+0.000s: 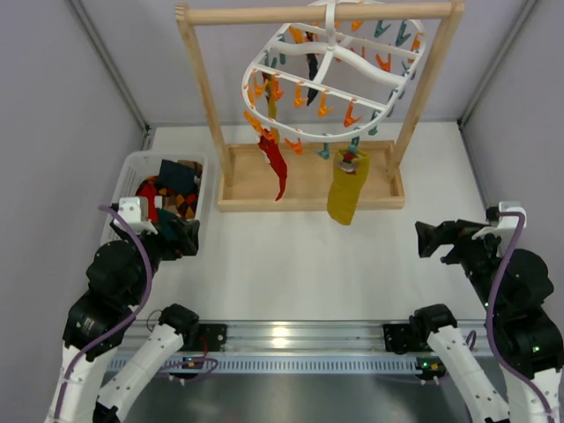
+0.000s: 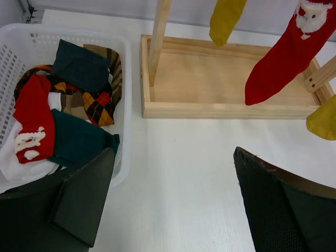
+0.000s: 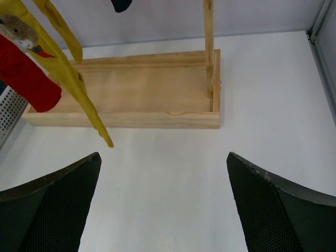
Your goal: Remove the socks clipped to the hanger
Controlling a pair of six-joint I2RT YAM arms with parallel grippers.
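White desk [image 1: 300, 264], walled in grey on the far, left and right sides.

Item 1: light wooden rack [image 1: 308, 183], tray base at the middle of the far edge, two uprights and a top bar.

Item 2: hanger [image 1: 330, 77], white oval ring with crossbars, hooked on the rack's top bar and tilted, orange and teal clips dangling all round.

Item 3: red sock [image 1: 276, 166] with a white bear-like face, clipped at the hanger's left side, toe hanging over the tray base.

Item 4: yellow sock [image 1: 347, 189], clipped at the hanger's near rim, hanging just in front of the tray.

Item 5: dark sock [image 1: 312, 66], clipped near the hanger's centre.

Item 6: white basket [image 1: 132, 167] at the left edge, beside the rack, holding a heap of socks [image 2: 63, 105] in red, dark green and argyle.

Item 7: left gripper [image 2: 173, 173], jaws wide apart and holding nothing, over the basket's near right corner.

Item 8: right gripper [image 3: 163, 178], jaws wide apart and holding nothing, above bare desk towards the right edge, well apart from the rack.
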